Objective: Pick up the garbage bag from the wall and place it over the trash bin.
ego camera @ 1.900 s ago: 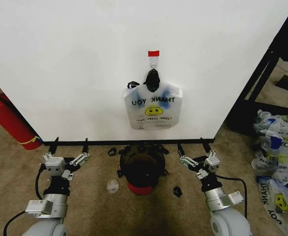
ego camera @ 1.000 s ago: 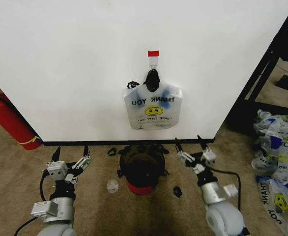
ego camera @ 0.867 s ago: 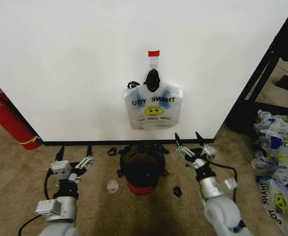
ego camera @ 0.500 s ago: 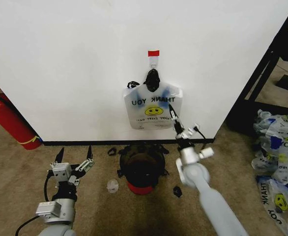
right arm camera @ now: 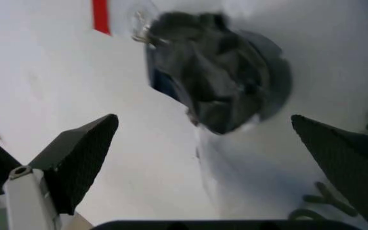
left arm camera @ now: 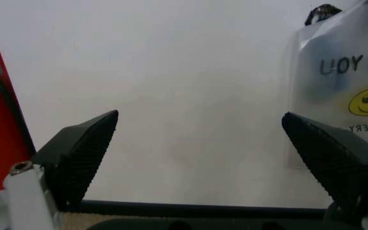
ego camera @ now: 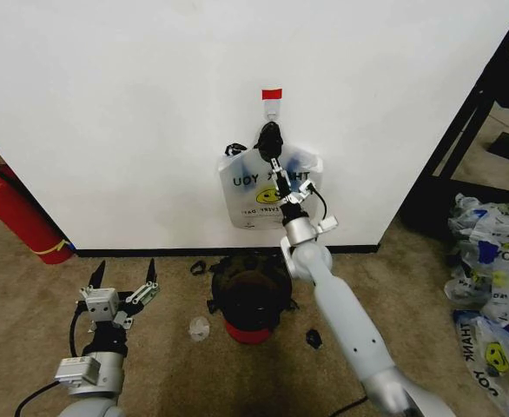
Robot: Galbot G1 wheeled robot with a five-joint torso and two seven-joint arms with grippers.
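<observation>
The garbage bag (ego camera: 263, 198), translucent white with a "THANK YOU" print and a yellow smiley, hangs on the white wall (ego camera: 133, 113) by its dark bunched handles (right arm camera: 219, 93). They loop over a small hook (ego camera: 273, 109) under red tape (ego camera: 272, 93). My right gripper (ego camera: 282, 178) is raised in front of the bag's upper half, open, just below the handles, with nothing between its fingers (right arm camera: 82, 153). The trash bin (ego camera: 250, 300), black with a red base, stands on the carpet below the bag. My left gripper (ego camera: 121, 280) hovers low at the left, open.
A red fire extinguisher (ego camera: 16, 215) leans by the wall at the left. A heap of same-printed bags (ego camera: 496, 287) lies at the right, beside a black shelf frame (ego camera: 463, 130). Small bits (ego camera: 199, 327) lie on the carpet near the bin.
My right arm has swung up from beside the bin to the front of the hanging bag, fingertips toward the handles. The left gripper has shifted slightly and stays low.
</observation>
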